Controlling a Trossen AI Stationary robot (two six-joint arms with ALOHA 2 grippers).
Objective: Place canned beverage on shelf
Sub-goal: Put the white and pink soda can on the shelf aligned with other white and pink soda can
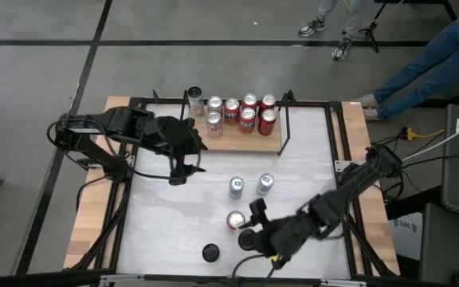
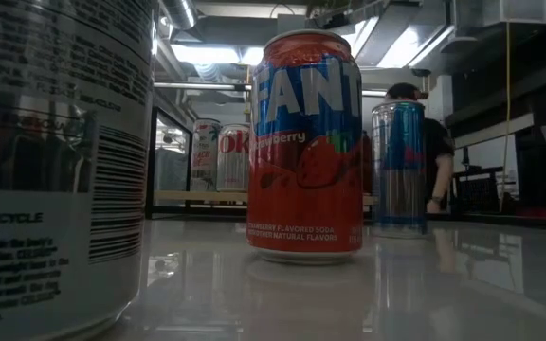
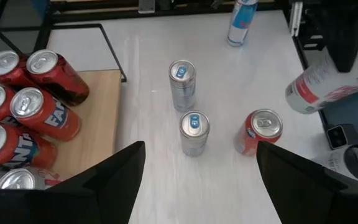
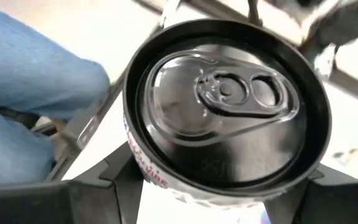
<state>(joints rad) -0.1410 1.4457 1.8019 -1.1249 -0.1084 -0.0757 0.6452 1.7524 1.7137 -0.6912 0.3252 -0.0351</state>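
The shelf [image 1: 245, 145] sits at the table's twelve o'clock and already carries red cans. Near six o'clock, the right gripper [image 1: 252, 227] is clamped on a black-topped can [image 4: 222, 106], apparently tilted. The left gripper [image 1: 180, 177] hangs with its fingers apart at nine o'clock. The can looks rigid, smooth and likely slippery, so it is best held mid-wall.

A lab or industrial workspace: grey concrete floor [image 1: 38, 96] marked with dark tape lines, exposed ceiling ducts [image 2: 349, 14] and strip lights [image 2: 207, 54], cables [image 1: 421, 139] trailing off a black-framed test table [image 1: 309, 159].
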